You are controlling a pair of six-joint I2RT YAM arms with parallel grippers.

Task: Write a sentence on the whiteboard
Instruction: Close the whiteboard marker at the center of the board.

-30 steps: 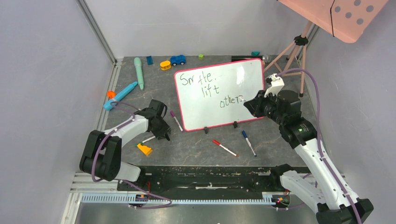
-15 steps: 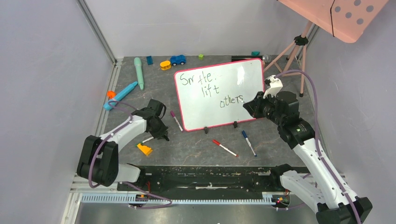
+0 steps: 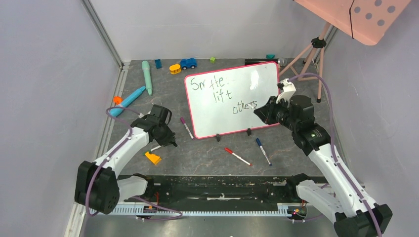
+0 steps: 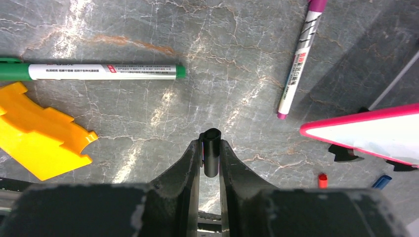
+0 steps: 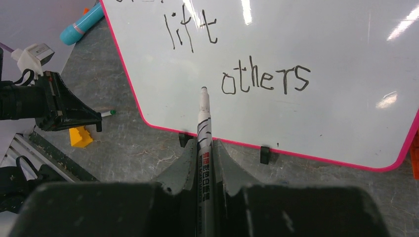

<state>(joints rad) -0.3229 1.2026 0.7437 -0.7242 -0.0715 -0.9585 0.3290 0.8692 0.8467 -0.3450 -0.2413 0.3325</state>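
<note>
Three thin black lines (image 3: 221,95) cross glossy whiteboard (image 3: 217,121).

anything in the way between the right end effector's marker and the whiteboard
Nothing visible. The right end effector grips a marker whose tip points at bare whiteboard, just left of the word others. No object lies between tip and board. Whether the tip touches the surface cannot be told.

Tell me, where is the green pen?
The green pen lies flat on the table at the upper left of the left wrist view, just above the yellow plastic piece, left of the purple pen.
</note>
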